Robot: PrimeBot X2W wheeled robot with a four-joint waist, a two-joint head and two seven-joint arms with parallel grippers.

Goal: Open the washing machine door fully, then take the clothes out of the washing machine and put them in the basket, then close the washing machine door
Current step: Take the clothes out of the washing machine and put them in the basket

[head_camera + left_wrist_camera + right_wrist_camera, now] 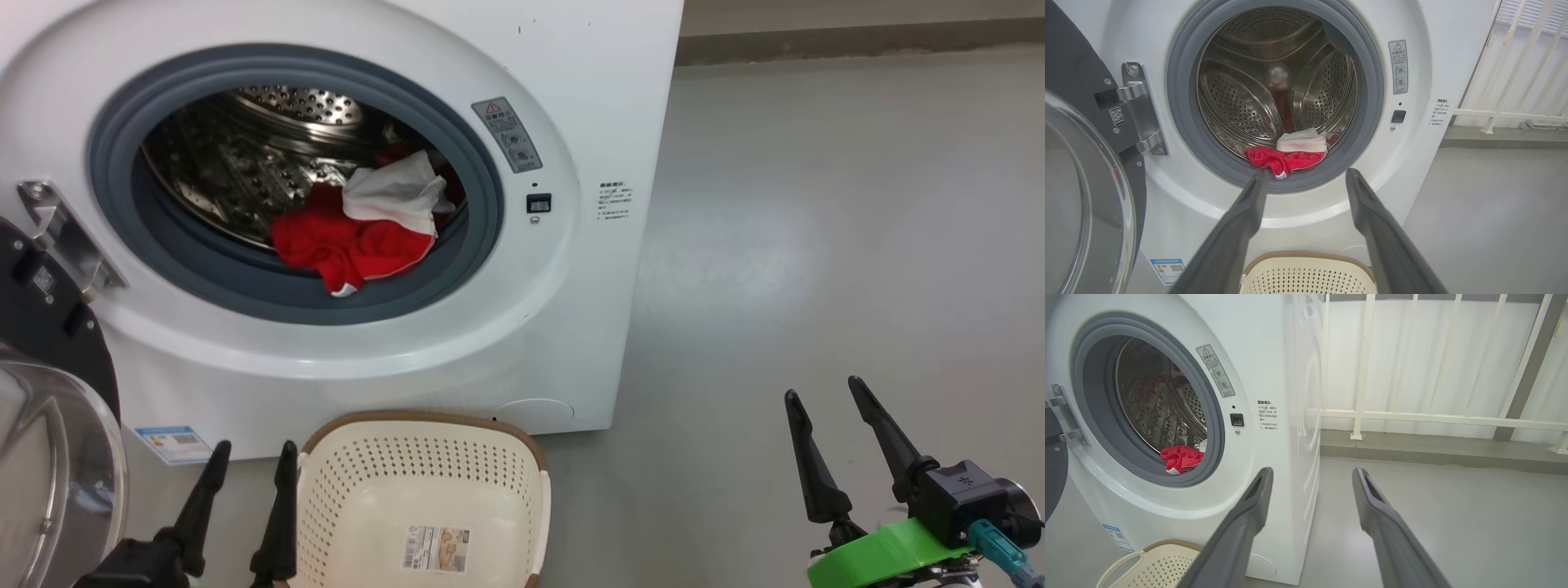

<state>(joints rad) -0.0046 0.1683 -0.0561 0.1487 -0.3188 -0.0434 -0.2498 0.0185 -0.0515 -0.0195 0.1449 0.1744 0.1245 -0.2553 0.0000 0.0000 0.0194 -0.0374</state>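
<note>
Head view: left claw (pixel 254 447) and right claw (pixel 823 387) spread; warning label (pixel 506 135) on washing machine (pixel 584 73) and sticker (pixel 437 547) in basket (pixel 424 417) illegible.

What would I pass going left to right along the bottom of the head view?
washing machine door, swung open → left gripper, open → basket, with a sticker inside → floor → right gripper, open
</note>
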